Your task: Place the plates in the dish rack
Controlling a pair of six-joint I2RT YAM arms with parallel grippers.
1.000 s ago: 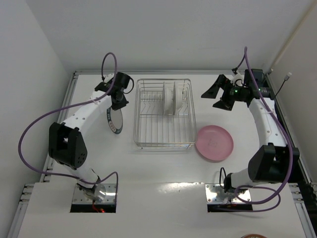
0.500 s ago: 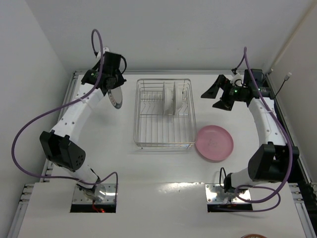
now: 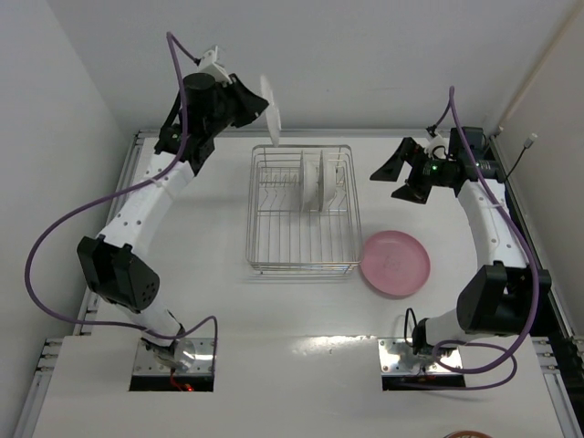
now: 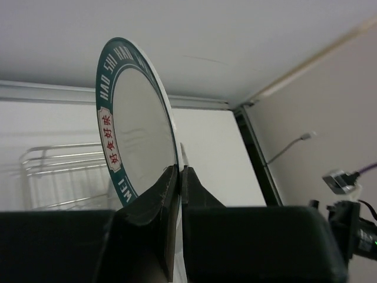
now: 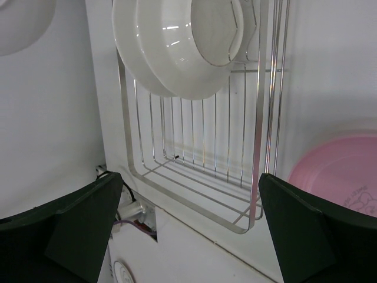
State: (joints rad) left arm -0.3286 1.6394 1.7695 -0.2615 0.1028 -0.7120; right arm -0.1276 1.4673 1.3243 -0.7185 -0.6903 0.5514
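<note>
While the left gripper (image 4: 178,177) clamps the lettered plate (image 4: 141,124) upright, raised near the far-left corner of the rack (image 3: 301,266), the right gripper (image 3: 392,179) hangs open. Next, it likely needs lowering into a free slot.

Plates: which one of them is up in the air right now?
The plate with the green lettered rim, clamped on edge in the left arm's jaws. The two white plates stand in the dish rack; the pink plate lies on the table.

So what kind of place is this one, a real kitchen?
Likely a lab robot cell, not a kitchen: left arm and right arm bolted to a white table, plain white walls around it, and the dish rack standing on the tabletop, no sink in view.
</note>
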